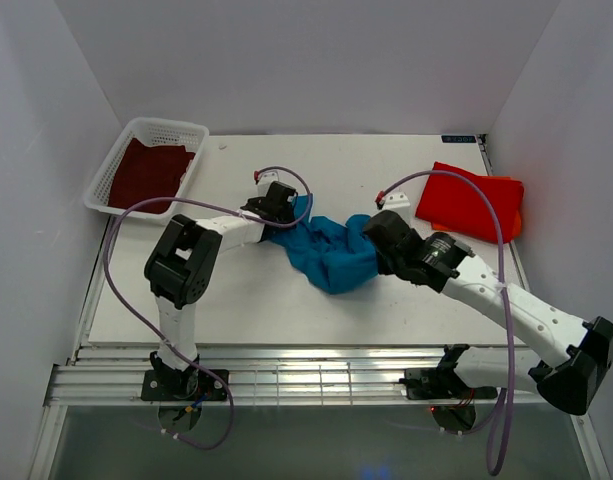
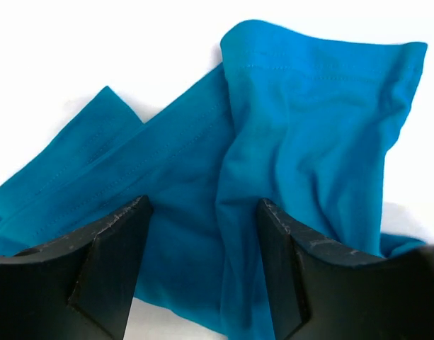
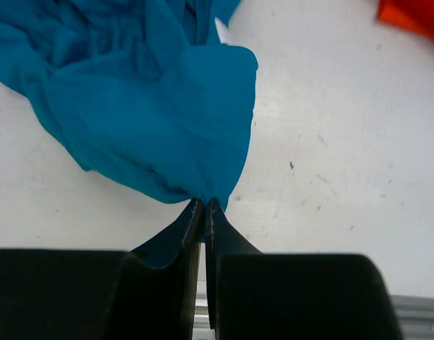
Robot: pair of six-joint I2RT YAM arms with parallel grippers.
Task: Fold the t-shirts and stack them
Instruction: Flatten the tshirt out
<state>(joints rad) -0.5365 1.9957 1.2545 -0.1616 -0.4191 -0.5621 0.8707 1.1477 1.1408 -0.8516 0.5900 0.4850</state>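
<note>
One basket [image 1: 136, 125], maroon t-shirt [image 1: 146, 172] inside, teal t-shirt [image 1: 331, 257] outside

A white table [image 1: 286, 300] fills the middle of a small, brightly and evenly lit booth. A plain white back wall [image 1: 306, 60] rises behind it, with a white left wall [image 1: 26, 200] and a white right wall [image 1: 576, 130] close on either side. Silver metal rails [image 1: 316, 385] run along the table's near edge. Below them lies a glossy grey-green surface [image 1: 316, 445]. The tabletop shows faint scuffs and specks.
</note>
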